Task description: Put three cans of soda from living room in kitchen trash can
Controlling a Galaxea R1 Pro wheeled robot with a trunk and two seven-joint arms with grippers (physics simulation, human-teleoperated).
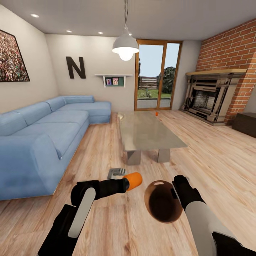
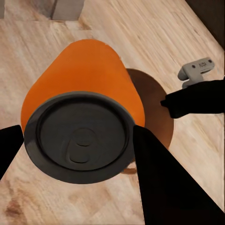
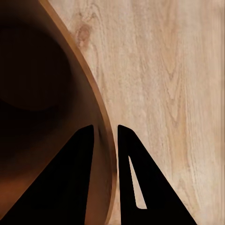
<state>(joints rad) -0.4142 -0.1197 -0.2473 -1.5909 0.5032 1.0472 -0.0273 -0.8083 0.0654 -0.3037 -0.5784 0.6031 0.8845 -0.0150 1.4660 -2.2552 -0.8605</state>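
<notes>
I am in the living room. My left gripper is shut on an orange can of soda, held on its side high above the wood floor. In the left wrist view the can's dark lid sits between my black fingers. Right beside it my right gripper is shut on the rim of the tash can, which is lifted and tilted so its brown inside faces me. The right wrist view has one finger on each side of the rim. Another can of soda stands on the far end of the glass coffee table.
A light-blue corner sofa runs along the left. The coffee table stands straight ahead, well beyond my grippers. A brick fireplace and a dark chest are at the right. Glass doors are at the back.
</notes>
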